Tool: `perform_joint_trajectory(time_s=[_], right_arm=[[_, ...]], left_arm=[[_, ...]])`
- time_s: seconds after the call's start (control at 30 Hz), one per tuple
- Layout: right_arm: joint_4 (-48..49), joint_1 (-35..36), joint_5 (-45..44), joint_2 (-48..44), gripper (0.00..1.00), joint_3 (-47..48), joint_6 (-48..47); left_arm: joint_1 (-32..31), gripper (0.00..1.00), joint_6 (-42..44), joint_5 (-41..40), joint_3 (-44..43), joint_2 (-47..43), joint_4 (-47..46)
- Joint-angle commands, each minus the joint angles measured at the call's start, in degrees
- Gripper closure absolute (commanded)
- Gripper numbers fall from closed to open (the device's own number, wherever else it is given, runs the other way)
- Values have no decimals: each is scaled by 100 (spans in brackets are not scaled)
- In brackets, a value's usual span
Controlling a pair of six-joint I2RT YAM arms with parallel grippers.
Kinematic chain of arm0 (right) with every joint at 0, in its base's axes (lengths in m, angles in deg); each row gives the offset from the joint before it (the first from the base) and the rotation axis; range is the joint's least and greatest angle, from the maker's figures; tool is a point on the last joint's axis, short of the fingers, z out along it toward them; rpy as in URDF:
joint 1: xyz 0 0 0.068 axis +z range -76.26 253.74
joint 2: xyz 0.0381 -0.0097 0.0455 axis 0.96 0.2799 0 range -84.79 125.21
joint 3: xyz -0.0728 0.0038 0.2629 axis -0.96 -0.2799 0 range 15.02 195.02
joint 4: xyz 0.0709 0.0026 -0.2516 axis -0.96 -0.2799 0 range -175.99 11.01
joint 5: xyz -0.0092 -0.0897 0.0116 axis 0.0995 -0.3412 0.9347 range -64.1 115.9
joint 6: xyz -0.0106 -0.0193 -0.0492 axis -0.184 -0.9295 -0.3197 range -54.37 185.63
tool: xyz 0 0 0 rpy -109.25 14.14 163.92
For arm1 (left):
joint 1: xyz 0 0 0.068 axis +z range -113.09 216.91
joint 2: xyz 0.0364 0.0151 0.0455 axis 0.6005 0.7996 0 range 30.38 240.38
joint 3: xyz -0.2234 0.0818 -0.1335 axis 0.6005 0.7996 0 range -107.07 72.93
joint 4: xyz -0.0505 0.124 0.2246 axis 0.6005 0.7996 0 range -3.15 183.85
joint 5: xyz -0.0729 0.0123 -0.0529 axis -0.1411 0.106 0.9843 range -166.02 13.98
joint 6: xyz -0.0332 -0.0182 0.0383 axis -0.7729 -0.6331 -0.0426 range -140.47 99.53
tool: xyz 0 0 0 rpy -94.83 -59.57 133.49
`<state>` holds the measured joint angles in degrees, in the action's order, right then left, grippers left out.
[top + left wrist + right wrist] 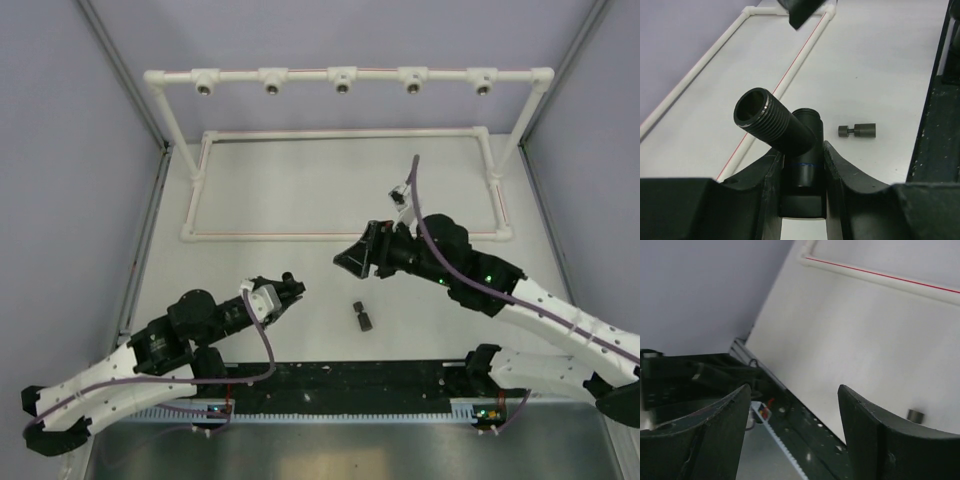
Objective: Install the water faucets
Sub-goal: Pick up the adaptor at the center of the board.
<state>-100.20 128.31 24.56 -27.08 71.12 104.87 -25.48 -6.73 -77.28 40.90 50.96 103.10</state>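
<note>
Left claw (802,150) is pinching threaded black faucet (774,125), holding it off the table (880,65). Right claw (795,395) is hanging spread wide, gripping nothing. Stubby black faucet (858,131) is lying on the table between both arms.

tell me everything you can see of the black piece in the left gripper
The faucet piece is matte black, plastic-looking, with two short threaded tubes on one body. The nearer tube is hollow and tilts up to the left; the other stands upright behind it. A thin blue line rings the body, which the left gripper clamps.
</note>
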Motion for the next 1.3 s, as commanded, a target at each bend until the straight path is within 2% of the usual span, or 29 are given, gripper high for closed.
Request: perform_joint_trajectory(time_s=[0.0, 0.13, 0.27, 0.57, 0.93, 1.27], right_arm=[[845, -34, 898, -234, 32, 288, 1233], [961, -43, 1092, -112, 31, 516, 1761], [1207, -43, 1584, 73, 23, 604, 2043], [2076, -16, 2339, 275, 20, 148, 2447], [2243, 203, 2525, 522, 13, 7, 2175], [2614, 221, 2657, 574, 13, -134, 2395]], left_arm=[[8, 100, 1129, 82, -40, 236, -491], [8, 100, 1605, 91, -84, 385, -430], [8, 100, 1904, 29, -58, 333, -544], [8, 100, 2010, 310, -22, 297, -887], [8, 100, 2098, 485, -66, 429, -1291], [8, 100, 2159, 662, -137, 605, -1414]])
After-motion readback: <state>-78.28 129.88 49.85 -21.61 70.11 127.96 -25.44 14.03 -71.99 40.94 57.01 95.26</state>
